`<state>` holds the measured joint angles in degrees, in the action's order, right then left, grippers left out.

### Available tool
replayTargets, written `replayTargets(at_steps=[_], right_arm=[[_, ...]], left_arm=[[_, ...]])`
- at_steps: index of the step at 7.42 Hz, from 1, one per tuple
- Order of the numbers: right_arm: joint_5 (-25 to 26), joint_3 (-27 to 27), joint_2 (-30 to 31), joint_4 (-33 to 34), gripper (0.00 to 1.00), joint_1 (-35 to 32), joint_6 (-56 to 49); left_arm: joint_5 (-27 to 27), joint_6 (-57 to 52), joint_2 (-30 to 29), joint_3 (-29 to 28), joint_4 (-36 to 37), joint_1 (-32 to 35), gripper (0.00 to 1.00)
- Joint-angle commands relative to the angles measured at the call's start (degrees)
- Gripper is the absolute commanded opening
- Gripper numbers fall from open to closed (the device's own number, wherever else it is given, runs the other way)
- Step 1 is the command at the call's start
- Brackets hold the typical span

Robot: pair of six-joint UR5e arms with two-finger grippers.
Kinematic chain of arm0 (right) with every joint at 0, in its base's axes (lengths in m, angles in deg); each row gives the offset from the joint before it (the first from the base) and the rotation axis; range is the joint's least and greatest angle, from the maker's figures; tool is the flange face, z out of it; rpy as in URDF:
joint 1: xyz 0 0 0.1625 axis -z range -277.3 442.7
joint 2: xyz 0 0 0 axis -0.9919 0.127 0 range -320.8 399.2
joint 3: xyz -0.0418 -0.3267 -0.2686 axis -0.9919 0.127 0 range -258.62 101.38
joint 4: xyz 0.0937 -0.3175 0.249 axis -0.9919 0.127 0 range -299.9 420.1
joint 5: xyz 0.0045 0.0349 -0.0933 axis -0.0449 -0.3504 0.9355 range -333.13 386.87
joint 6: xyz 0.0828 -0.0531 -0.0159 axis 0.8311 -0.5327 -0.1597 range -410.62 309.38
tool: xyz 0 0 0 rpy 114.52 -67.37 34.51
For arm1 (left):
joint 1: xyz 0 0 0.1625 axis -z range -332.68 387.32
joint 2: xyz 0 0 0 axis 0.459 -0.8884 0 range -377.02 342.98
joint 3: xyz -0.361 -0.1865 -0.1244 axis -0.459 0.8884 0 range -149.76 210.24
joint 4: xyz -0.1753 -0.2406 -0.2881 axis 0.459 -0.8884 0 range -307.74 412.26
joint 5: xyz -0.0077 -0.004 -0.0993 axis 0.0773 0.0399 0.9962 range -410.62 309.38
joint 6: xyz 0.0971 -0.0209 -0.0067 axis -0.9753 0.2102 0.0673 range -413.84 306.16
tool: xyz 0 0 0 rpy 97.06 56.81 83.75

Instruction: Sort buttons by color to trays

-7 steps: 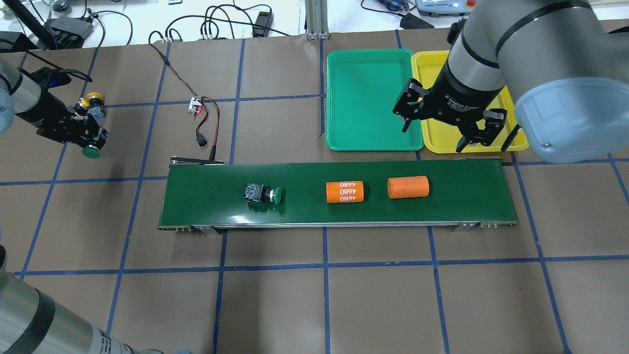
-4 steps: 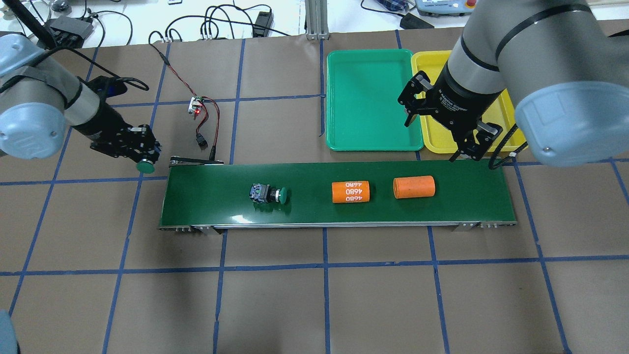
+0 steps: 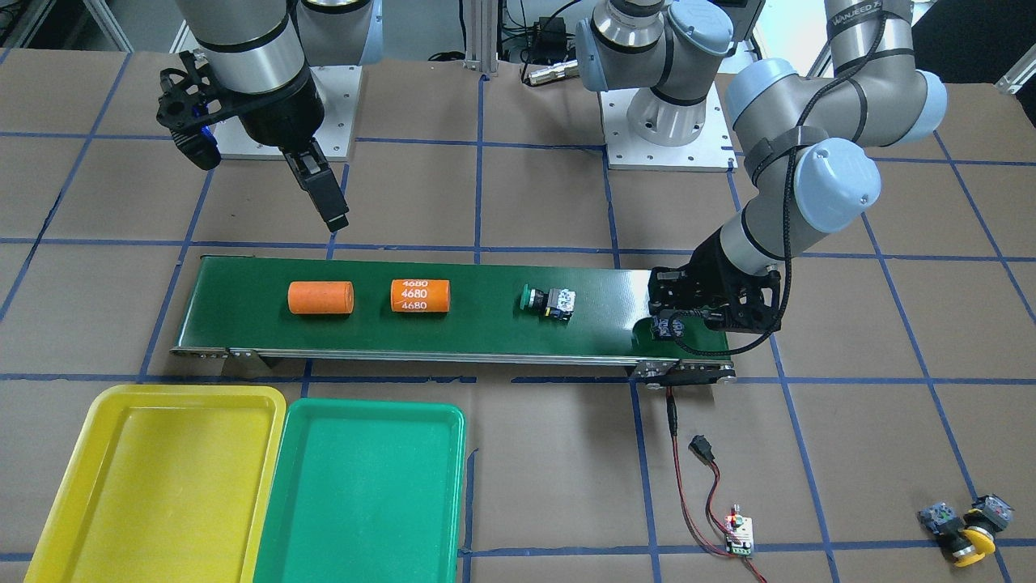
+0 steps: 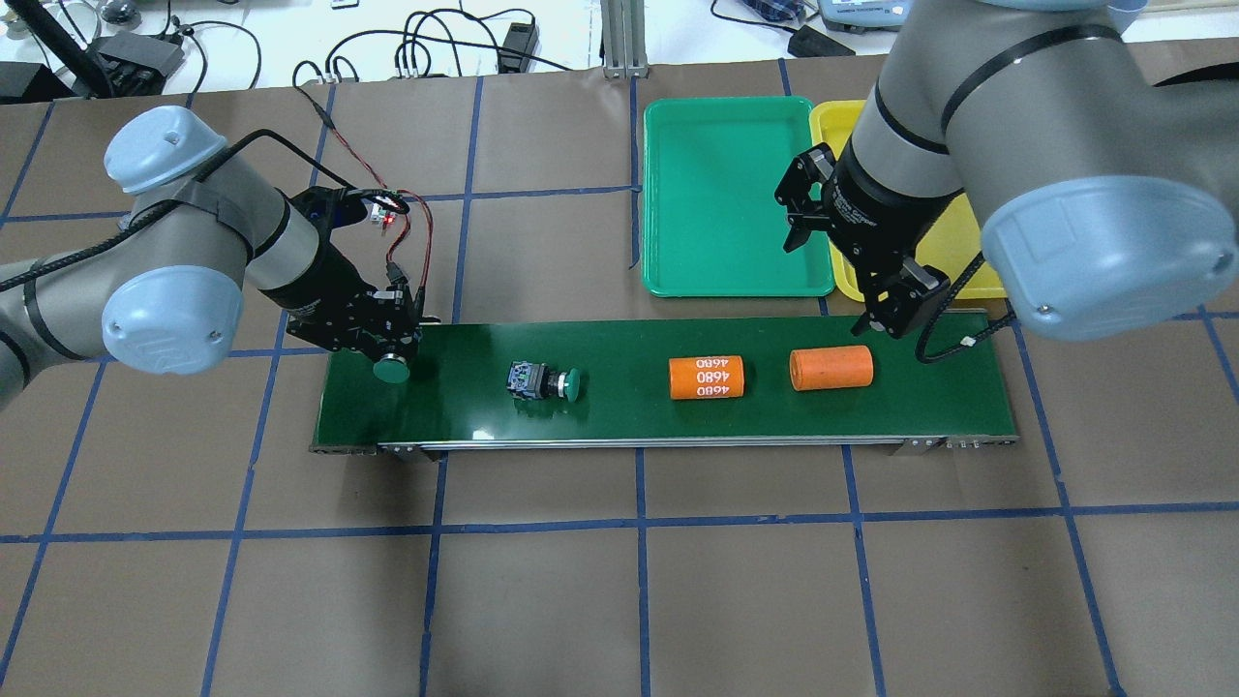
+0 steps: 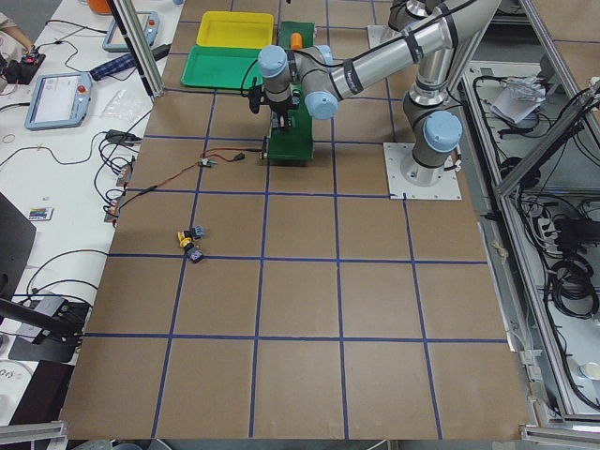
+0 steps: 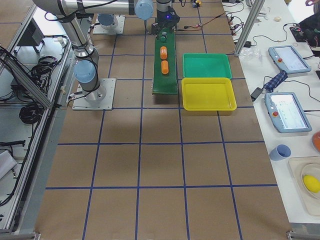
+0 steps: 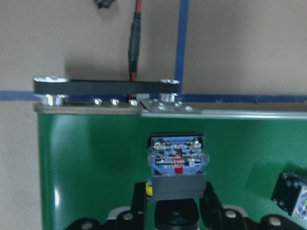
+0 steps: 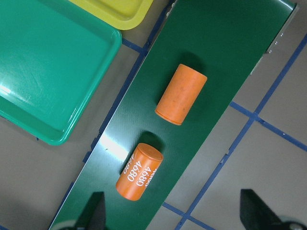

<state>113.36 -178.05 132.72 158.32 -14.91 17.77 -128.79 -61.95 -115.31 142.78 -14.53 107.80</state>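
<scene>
Green-capped button (image 4: 392, 369) hangs pinched in my left gripper (image 7: 176, 208) at the left end of the conveyor belt (image 4: 465, 411) overhead. The left wrist view shows the fingers (image 7: 139, 201) clamping its blue-and-black body. A second green button (image 4: 544, 381) lies on the belt, left of centre. The front view, unlike the overhead, catches the yellow-capped buttons (image 3: 971, 544) on the table (image 3: 850, 453) at lower right, with the yellow tray (image 3: 162, 478) and green tray (image 3: 364, 494) at lower left. My right gripper (image 8: 175, 211) is spread wide above the orange cylinders (image 8: 181, 94).
</scene>
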Motion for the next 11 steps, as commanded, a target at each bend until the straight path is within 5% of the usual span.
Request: replayTargets(at_steps=[1,4,7,9,11], right_arm=[[0.1,-0.1,-0.5,0.3,1.0,-1.7,3.8],[-0.6,-0.1,-0.6,0.5,1.0,-1.8,9.8],[-0.4,-0.9,-2.3,0.8,1.0,-3.9,15.2],[-0.2,-0.9,-6.0,8.2,1.0,-8.2,21.7],[-0.1,-0.9,-9.5,9.6,1.0,-12.4,25.6]], left_arm=[[0.2,-0.2,0.1,2.2,2.0,0.3,1.0],[-1.2,-0.1,1.7,-3.5,0.4,-2.2,1.0],[-2.0,-0.5,-10.0,-21.3,-2.1,-10.2,1.0],[-2.1,-0.6,-18.6,-32.1,-1.9,-14.5,1.0],[-2.5,-0.4,-25.3,-36.9,-0.8,-18.2,1.0]])
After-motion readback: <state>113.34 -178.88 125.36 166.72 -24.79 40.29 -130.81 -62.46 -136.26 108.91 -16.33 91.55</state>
